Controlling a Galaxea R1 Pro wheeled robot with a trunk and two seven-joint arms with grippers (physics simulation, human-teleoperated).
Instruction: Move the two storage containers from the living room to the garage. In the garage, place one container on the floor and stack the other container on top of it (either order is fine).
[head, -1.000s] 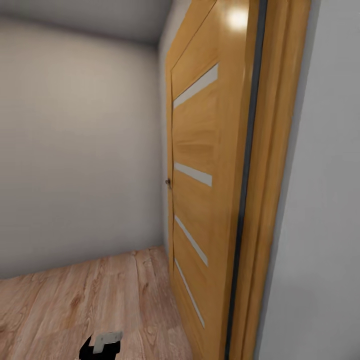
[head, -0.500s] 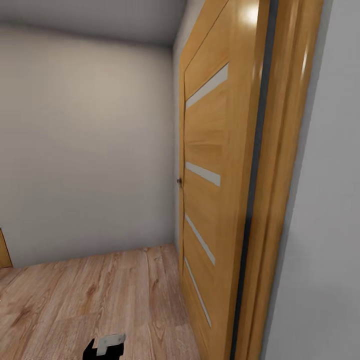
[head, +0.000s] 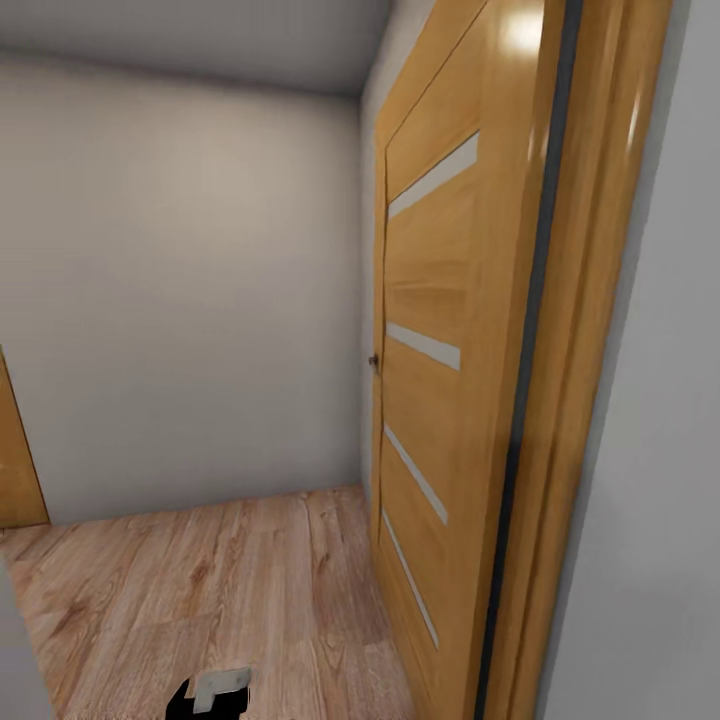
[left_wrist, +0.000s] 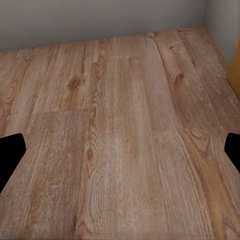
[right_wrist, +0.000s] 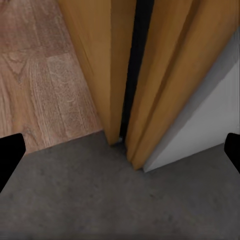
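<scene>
Both the left gripper (left_wrist: 120, 155) and right gripper (right_wrist: 120, 155) are hanging spread and empty beside the door (head: 450, 330) at frame right, no storage container in sight to judge grip or weight.

Orange-wood door (head: 440, 340) runs off head view top & bottom, so full height not visible; its knob (head: 373, 361) is too small to make out shape. Door frame (head: 590, 330) likewise cut at top & bottom. A second orange panel (head: 18, 450) at the far left is clipped by the pic edge, can't tell what it belongs to. Black-and-grey robot part (head: 212, 692) cut by the bottom edge, can't tell which part. Left gripper (left_wrist: 120, 152): only dark finger (left_wrist: 10, 156) tips at the pic sides, rest out of frame. Right gripper (right_wrist: 120, 155): same, fingertips (right_wrist: 9, 155) only. Door bottom (right_wrist: 112, 70) in right wrist view blurred, gap behind it dark.
</scene>
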